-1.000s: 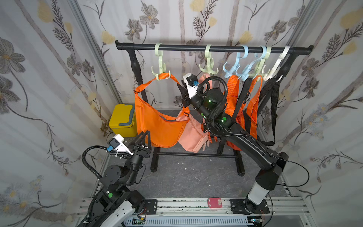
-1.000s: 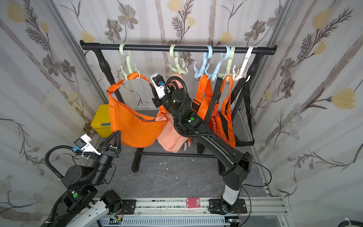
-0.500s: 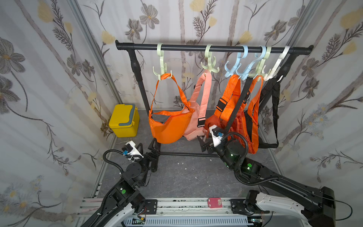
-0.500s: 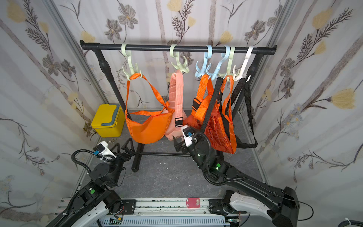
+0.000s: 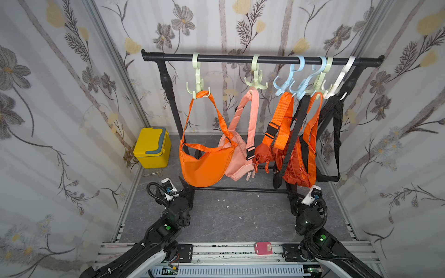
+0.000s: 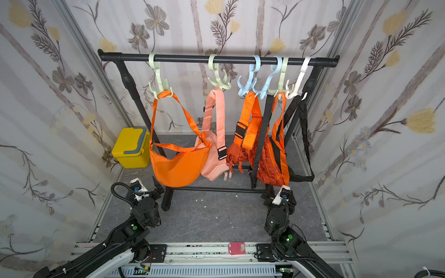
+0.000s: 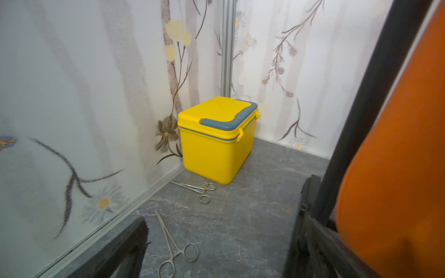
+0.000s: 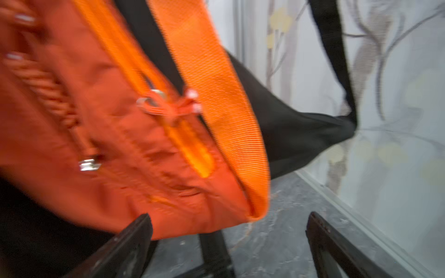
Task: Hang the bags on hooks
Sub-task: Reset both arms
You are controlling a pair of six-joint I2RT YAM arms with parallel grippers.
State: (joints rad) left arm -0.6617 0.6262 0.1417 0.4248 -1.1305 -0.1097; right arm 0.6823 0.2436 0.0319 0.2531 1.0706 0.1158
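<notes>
Now, bag: we see the orange bag (image 5: 204, 166) hanging by its strap from the green hook (image 5: 198, 87) on the rail (image 5: 226, 57), above and just beyond our left gripper (image 5: 185, 186); both top views show it so.
Left gripper: we hold it wide and empty, low by the rack's foot; in the wrist view the bag's orange body (image 7: 395, 168) fills the side by one finger (image 7: 310, 216).
Right gripper: our right gripper (image 5: 297, 197) also stands wide with nothing in it, low under the far end of the rail; its wrist view shows a dark orange bag (image 8: 108, 134) hanging close above the fingers (image 8: 130, 243), whether touching we cannot tell.
Box: a yellow box (image 7: 216, 137) sits in the corner, ahead of the left gripper and well apart.
Forceps: two metal forceps (image 7: 175, 248) lie on the floor between that gripper and the box.
</notes>
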